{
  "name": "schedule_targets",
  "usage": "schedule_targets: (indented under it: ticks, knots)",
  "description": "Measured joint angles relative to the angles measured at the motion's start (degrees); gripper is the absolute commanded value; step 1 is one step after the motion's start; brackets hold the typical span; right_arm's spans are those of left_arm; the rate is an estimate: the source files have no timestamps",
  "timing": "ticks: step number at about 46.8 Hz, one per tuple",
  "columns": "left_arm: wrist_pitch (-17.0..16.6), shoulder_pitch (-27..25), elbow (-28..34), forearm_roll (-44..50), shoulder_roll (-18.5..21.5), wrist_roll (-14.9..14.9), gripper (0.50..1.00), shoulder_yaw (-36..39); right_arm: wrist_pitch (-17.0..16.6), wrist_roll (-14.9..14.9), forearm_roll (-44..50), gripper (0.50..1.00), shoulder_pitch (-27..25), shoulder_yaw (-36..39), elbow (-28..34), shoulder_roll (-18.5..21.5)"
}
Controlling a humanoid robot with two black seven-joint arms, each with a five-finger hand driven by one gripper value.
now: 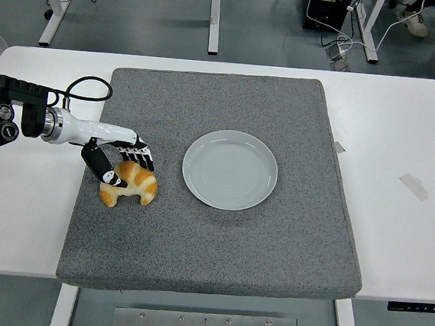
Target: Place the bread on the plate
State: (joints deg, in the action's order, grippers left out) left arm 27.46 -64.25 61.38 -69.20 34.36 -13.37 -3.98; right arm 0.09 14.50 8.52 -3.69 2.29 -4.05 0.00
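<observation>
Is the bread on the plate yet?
No, the bread lies on the grey mat left of the empty plate, with the left hand closed around it.

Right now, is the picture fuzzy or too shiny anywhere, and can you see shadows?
Head view: sharp all over, no blur. The round pale grey-green plate shows only a soft sheen, no harsh glare. Light is even; the golden crescent bread and the left hand cast just faint shadows on the grey felt mat. The white table's edges curve slightly from the lens.
</observation>
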Motion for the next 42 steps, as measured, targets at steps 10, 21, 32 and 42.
schedule_targets:
  ticks: [10, 21, 32, 42]
  knots:
    - [-0.30, -0.03, 0.69, -0.38, -0.04, -0.38, 0.736, 0.33, 0.00, 0.00, -0.01, 1.000, 0.00, 0.00, 0.00, 0.00]
    - [-2.11, -0.05, 0.62, -3.21, 0.07, -0.65, 0.500, 0.38, 0.00, 0.00, -0.01, 1.000, 0.00, 0.00, 0.01, 0.00]
    - [-3.83, -0.49, 0.34, -3.14, 0.14, -0.65, 0.500, 0.38, 0.00, 0.00, -0.01, 1.000, 0.00, 0.00, 0.02, 0.00]
    - [-5.43, -1.92, -0.19, -0.64, 0.36, -0.69, 0.500, -0.33, 0.00, 0.00, -0.01, 1.000, 0.00, 0.00, 0.00, 0.00]
